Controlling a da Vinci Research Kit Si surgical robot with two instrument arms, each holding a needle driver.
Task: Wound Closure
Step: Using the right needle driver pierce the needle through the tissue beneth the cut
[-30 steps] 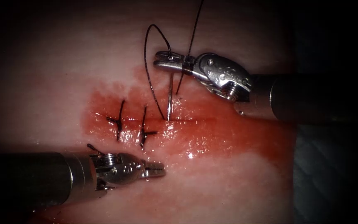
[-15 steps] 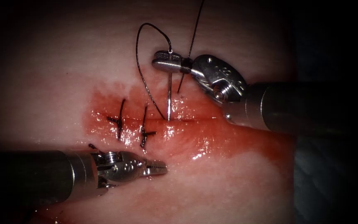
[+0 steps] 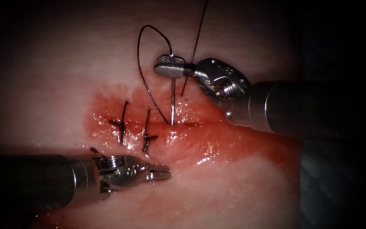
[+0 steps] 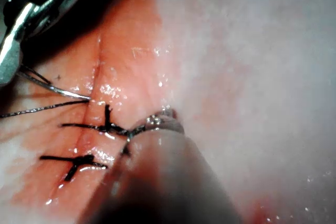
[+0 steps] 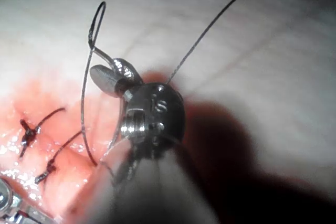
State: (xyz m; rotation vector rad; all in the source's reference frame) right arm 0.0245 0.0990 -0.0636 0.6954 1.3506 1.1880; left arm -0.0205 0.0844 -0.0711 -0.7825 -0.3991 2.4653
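Right tool (image 3: 166,68) grips needle (image 3: 173,99), tip apparently touching tissue (image 3: 234,186).

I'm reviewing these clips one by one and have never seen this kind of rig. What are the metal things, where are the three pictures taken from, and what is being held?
This is a bench surgical robot practising on pale pork-belly tissue with a wet red horizontal cut. One picture looks down from an endoscope; the other two come from cameras riding near each arm's wrist. The right arm's silver two-jawed tool grips the thin curved steel needle near its rear end, with the tip at the cut. Dark thread loops from the needle. Two dark finished stitches cross the cut further left. The left arm's tool holds nothing.
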